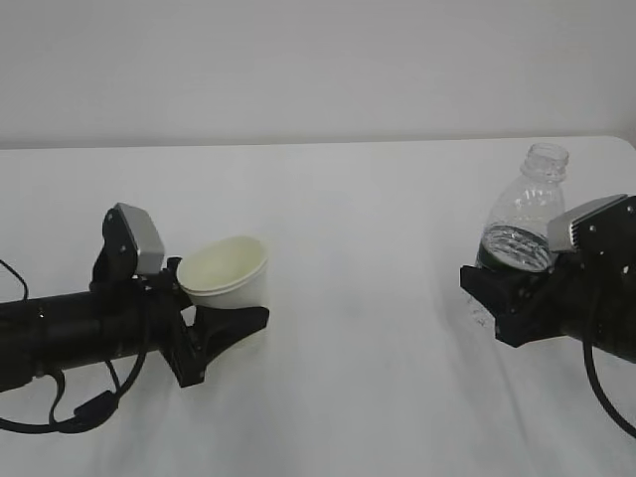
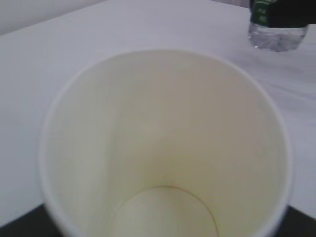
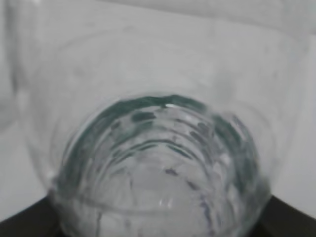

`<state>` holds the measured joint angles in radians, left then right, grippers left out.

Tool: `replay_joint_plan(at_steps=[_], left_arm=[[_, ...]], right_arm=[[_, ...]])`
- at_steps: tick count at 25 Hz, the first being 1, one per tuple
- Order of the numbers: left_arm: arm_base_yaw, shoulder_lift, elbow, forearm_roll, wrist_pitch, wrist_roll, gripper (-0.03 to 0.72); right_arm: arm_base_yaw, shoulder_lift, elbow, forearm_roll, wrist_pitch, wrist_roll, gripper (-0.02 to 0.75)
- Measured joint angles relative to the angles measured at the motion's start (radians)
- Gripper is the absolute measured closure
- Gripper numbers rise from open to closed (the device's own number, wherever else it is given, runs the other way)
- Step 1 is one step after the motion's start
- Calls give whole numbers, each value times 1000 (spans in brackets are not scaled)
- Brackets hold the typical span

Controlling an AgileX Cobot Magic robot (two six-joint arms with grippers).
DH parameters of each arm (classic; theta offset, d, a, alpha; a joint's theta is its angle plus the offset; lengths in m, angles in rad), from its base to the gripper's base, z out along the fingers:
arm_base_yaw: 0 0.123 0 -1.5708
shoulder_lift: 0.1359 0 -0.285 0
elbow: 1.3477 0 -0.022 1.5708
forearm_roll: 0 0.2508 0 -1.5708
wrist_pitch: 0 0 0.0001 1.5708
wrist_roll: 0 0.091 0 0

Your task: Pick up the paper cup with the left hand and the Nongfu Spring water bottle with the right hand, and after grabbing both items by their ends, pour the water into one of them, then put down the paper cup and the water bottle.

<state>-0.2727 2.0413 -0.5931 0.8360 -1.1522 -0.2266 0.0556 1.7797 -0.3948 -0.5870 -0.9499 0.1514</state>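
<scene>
left gripper (image 1: 224,323) is clamping the empty paper cup (image 1: 229,270) low, tilting it; right gripper (image 1: 497,298) is gripping the water bottle (image 1: 522,234) around its label, well apart, needing slow converging before pouring.

In the left wrist view the paper cup (image 2: 165,148) runs off the bottom edge, its outer wall unseen — the Nongfu Spring water bottle (image 2: 276,24) is cropped at top; in the right wrist view it fills the frame, blurred — water level unclear
</scene>
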Motion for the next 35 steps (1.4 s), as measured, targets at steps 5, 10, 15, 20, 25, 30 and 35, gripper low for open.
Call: replay_joint_plan(at_steps=[5, 10, 15, 20, 25, 30, 35], left_arm=[[-81, 0, -6, -13, 0, -1, 244], [-136, 0, -23, -19, 0, -6, 244], [-175, 0, -57, -19, 0, -27, 244], [-195, 0, -101, -15, 15, -76, 244], [-224, 0, -134, 12, 80, -94, 244], [-253, 0, -155, 22, 115, -100, 244], [-261, 0, -155, 29, 127, -101, 244]], right_arm=[[0, 0, 0, -44, 0, 17, 288], [0, 0, 0, -81, 0, 28, 288], [0, 0, 0, -112, 0, 38, 288], [0, 0, 0, -138, 0, 40, 288], [0, 0, 0, -154, 0, 43, 288], [8, 0, -2, -182, 14, 57, 288], [42, 0, -28, -186, 64, 62, 288]])
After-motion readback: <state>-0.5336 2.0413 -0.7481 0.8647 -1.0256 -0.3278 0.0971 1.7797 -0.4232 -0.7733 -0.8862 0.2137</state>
